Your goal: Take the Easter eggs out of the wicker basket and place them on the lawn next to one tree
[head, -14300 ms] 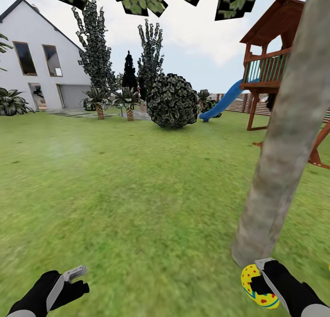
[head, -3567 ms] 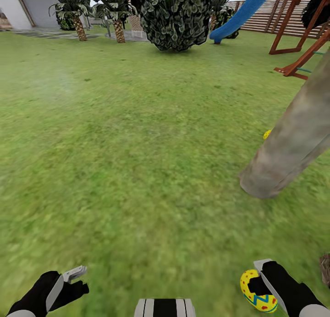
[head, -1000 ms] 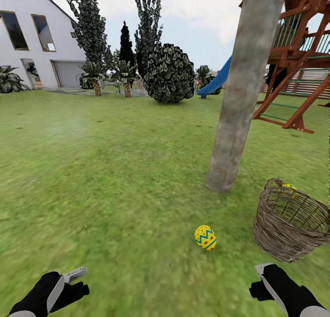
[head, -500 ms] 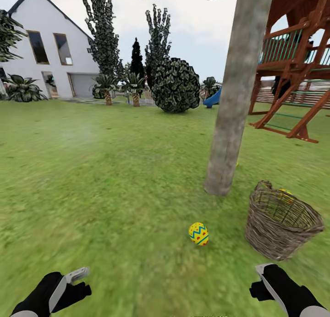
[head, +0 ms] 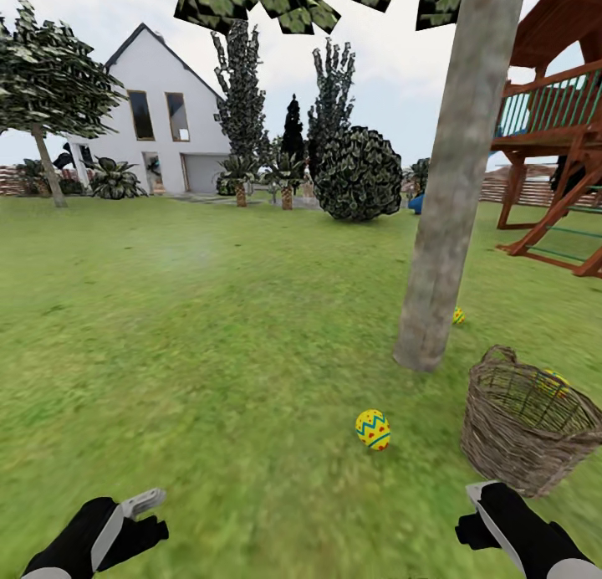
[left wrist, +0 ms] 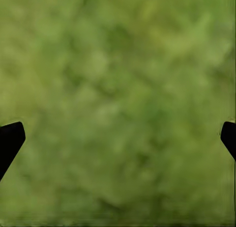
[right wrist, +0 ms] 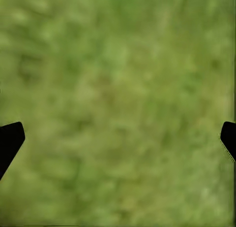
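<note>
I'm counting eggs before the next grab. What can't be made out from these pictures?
- Egg behind the wicker basket, head view: a yellow patch behind the weave; pattern unreadable.
- Egg behind the tree, head view: a small part shows past the trunk.
- Right gripper, head view: fingers seen edge-on; the right wrist view shows the tips apart over lawn.

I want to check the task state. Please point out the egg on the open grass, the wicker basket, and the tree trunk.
egg on the open grass (head: 373, 428): head view, middle of its shell.
wicker basket (head: 514, 449): head view, its woven front wall.
tree trunk (head: 443, 228): head view, middle of the bark.
</note>
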Tool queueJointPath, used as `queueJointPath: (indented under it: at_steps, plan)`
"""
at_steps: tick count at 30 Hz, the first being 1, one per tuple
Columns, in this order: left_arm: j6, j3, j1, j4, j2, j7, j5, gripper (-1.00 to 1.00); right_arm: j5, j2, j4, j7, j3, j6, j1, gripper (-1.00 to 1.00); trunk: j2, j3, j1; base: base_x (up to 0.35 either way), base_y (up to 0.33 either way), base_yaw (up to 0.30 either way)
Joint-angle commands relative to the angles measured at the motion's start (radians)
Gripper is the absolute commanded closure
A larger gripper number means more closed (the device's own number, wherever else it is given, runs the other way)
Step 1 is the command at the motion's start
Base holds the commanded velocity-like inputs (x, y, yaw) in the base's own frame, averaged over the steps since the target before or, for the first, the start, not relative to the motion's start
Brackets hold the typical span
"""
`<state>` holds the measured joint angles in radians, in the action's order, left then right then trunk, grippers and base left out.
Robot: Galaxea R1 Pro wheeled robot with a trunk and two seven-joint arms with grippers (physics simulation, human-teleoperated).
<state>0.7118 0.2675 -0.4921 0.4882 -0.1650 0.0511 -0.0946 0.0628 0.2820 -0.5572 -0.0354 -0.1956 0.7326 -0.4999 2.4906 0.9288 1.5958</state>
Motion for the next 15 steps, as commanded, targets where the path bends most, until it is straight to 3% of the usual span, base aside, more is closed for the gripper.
queueJointPath:
  at_steps: [1,9,15]
  plan:
    - [0.006,0.004,-0.001,0.001,0.002,0.000,-0.005,-1.00,0.006,0.002,-0.001,0.001,-0.007,0.005,0.000,-1.00,-0.007,-0.002,-0.005,-0.257,-0.210,0.288]
    - [0.005,0.004,-0.001,0.001,0.009,0.000,-0.004,-1.00,0.006,0.002,-0.001,0.001,-0.007,0.004,0.000,-1.00,-0.063,-0.030,-0.035,-0.256,-0.210,0.279]
    - [0.005,0.004,-0.001,-0.002,0.010,0.000,-0.005,-1.00,0.008,0.002,-0.001,0.000,-0.007,0.004,0.000,-1.00,-0.105,-0.049,-0.058,-0.201,-0.195,0.069]
